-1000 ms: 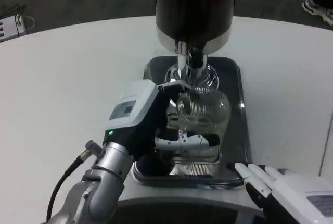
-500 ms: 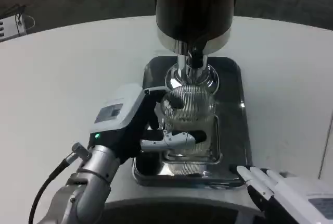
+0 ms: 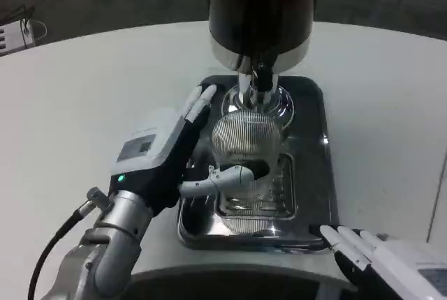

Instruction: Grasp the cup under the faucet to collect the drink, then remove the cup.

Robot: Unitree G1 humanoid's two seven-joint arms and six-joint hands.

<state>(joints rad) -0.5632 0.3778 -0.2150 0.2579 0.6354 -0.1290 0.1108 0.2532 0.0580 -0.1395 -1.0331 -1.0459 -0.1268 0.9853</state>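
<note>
A clear ribbed cup (image 3: pixel 248 148) stands upright on the grate of the steel drip tray (image 3: pixel 316 153), just in front of the faucet (image 3: pixel 260 78) of the black dispenser (image 3: pixel 262 7). My left hand (image 3: pixel 167 157) is at the cup's left side. Its fingers (image 3: pixel 200 102) stretch straight up past the cup rather than around it, and its thumb (image 3: pixel 223 174) lies across the cup's front. My right hand (image 3: pixel 380 261) lies at the near right with its fingers out flat, holding nothing.
The dispenser's chrome base (image 3: pixel 276 105) rises right behind the cup. The white round table (image 3: pixel 84 105) spreads to the left and right of the tray. A cable (image 3: pixel 52 258) trails from my left wrist.
My left hand's fingers, wrapped around the cup before, have straightened and come off it. The cup shifted a little left over the tray and stands still now.
</note>
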